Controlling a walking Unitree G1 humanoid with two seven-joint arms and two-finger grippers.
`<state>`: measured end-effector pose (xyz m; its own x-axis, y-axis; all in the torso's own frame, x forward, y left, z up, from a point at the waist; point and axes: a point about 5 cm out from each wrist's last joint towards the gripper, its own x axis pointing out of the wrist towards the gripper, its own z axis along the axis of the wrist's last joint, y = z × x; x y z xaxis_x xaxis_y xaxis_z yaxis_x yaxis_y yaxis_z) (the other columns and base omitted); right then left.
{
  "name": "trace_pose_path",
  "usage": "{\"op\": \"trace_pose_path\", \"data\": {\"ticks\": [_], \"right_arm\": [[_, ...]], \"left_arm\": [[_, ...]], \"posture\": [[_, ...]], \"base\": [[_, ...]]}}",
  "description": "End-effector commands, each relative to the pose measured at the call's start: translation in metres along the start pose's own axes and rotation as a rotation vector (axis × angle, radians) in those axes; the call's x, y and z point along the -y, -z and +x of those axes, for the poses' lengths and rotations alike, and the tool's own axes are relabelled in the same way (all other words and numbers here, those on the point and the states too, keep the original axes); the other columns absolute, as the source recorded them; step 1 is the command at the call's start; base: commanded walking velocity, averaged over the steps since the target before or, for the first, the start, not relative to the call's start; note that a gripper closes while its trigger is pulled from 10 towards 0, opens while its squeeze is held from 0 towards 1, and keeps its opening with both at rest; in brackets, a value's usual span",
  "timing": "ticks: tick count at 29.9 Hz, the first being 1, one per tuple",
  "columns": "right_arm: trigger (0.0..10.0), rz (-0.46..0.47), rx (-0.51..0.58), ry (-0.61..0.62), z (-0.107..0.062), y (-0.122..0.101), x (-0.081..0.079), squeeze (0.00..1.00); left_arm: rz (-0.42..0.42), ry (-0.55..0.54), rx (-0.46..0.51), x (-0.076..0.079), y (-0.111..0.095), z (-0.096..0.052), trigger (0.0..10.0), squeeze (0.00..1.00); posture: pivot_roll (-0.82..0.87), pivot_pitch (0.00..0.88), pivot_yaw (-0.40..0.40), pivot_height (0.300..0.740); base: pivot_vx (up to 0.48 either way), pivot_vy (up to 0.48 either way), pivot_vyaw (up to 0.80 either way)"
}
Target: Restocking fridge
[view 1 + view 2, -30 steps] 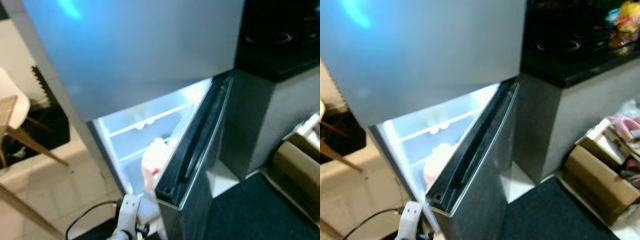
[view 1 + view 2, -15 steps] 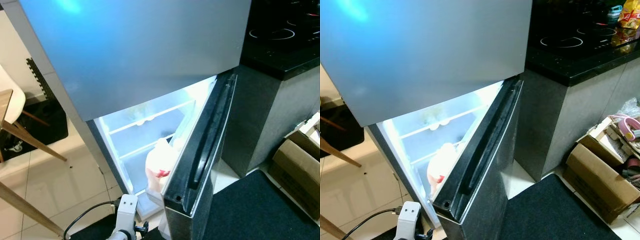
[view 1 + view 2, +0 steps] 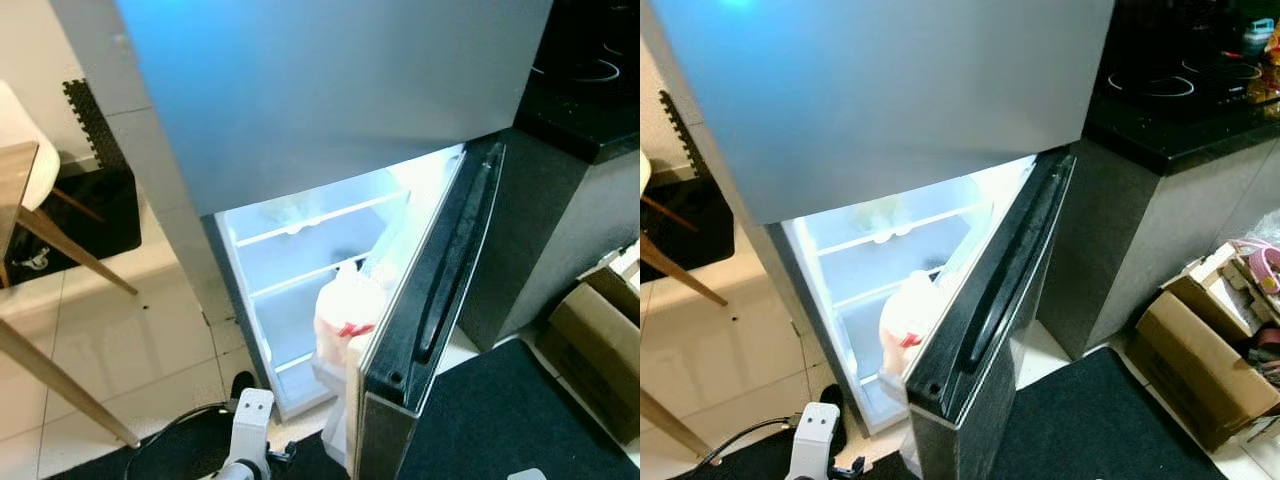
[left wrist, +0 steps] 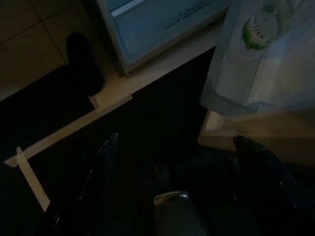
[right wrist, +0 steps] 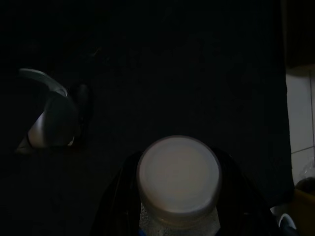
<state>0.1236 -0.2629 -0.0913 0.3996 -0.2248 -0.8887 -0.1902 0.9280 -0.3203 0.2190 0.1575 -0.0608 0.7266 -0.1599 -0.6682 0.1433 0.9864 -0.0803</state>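
A grey fridge (image 3: pixel 330 90) fills the frame's upper centre, its lower door (image 3: pixel 440 300) swung open with a white bag (image 3: pixel 345 310) inside. The right gripper (image 5: pixel 179 216) clamps a white-capped bottle (image 5: pixel 178 177) at lower centre; the left gripper (image 4: pixel 182 162) hangs spread apart over dark mat (image 4: pixel 138 147)

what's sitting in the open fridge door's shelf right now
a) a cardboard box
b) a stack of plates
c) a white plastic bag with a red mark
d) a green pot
c: the head views show a white plastic bag with a red mark tucked behind the open lower door of the fridge; the cardboard box stands on the floor off to the right.
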Motion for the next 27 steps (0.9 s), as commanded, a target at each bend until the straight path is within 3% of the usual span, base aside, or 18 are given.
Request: {"op": "trace_pose_path", "data": {"ticks": [1,18,27], "right_arm": [[10.0,-0.009,0.006,0.001,0.0,-0.003,0.002,0.0],[10.0,-0.023,0.023,-0.015,0.001,-0.011,-0.002,0.0],[10.0,-0.014,0.023,-0.017,0.001,-0.01,-0.005,0.0]], "left_arm": [[-0.011,-0.016,-0.008,-0.004,0.006,-0.003,10.0,0.0],[-0.015,-0.037,-0.002,-0.01,-0.001,-0.002,10.0,0.0],[-0.004,-0.056,-0.029,-0.011,-0.003,0.0,10.0,0.0]], "posture": [[-0.09,0.069,-0.03,0.726],[-0.08,0.08,-0.015,0.726],[-0.09,0.081,-0.004,0.726]], "base": [[-0.371,0.0,0.0],[-0.374,0.0,0.0],[0.0,0.0,0.0]]}}
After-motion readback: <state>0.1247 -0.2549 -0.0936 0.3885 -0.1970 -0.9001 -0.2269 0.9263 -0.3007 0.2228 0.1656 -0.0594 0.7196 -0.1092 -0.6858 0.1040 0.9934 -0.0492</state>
